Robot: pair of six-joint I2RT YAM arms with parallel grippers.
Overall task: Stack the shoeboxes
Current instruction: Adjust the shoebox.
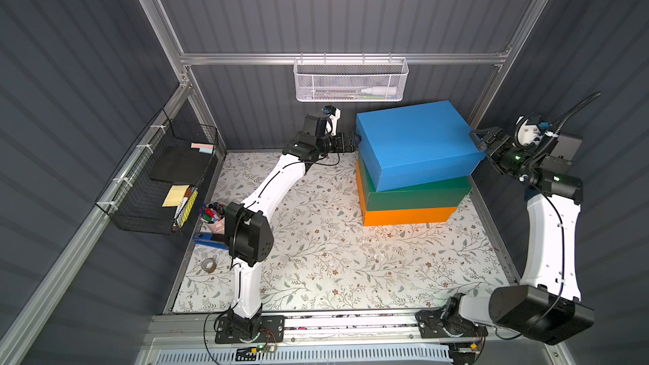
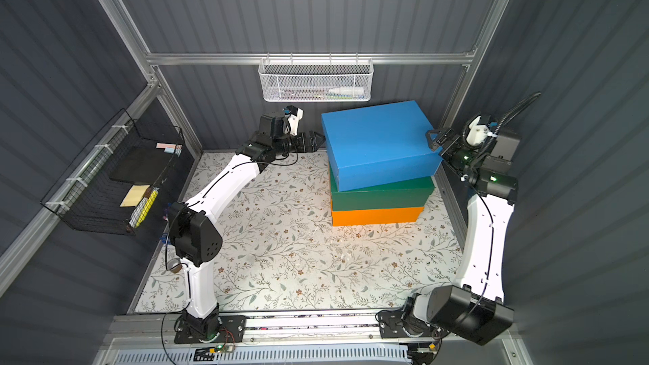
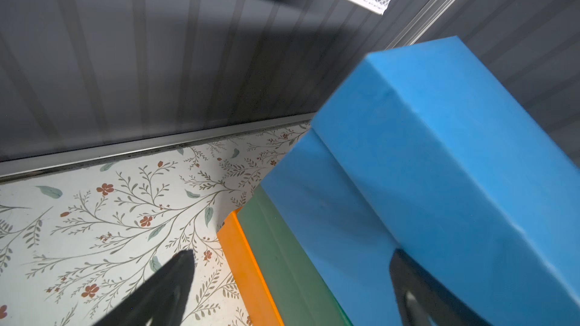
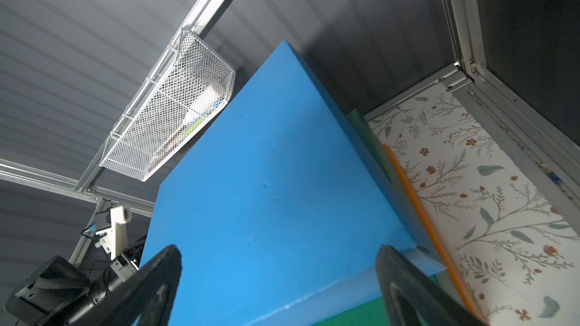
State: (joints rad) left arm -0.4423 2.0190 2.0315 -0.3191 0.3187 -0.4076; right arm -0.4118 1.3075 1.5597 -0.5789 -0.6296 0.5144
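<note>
At the far right of the table (image 1: 316,258) the three shoeboxes form one pile: the orange shoebox (image 1: 407,215) at the bottom, the green shoebox (image 1: 418,196) squarely on it, and the blue shoebox (image 1: 414,138) on top. The blue one is twisted out of line, so its near right corner juts past the green edge. The left gripper (image 1: 355,141) sits at its left end and the right gripper (image 1: 478,140) at its right end. Both have their jaws spread wide and clamp nothing; whether a finger touches the cardboard I cannot tell. The likely trouble is an uneven nudge. A push from one side alone could spin the blue box further or slide it off the pile, and the close side wall (image 1: 509,107) leaves the right arm little room to correct.
</note>
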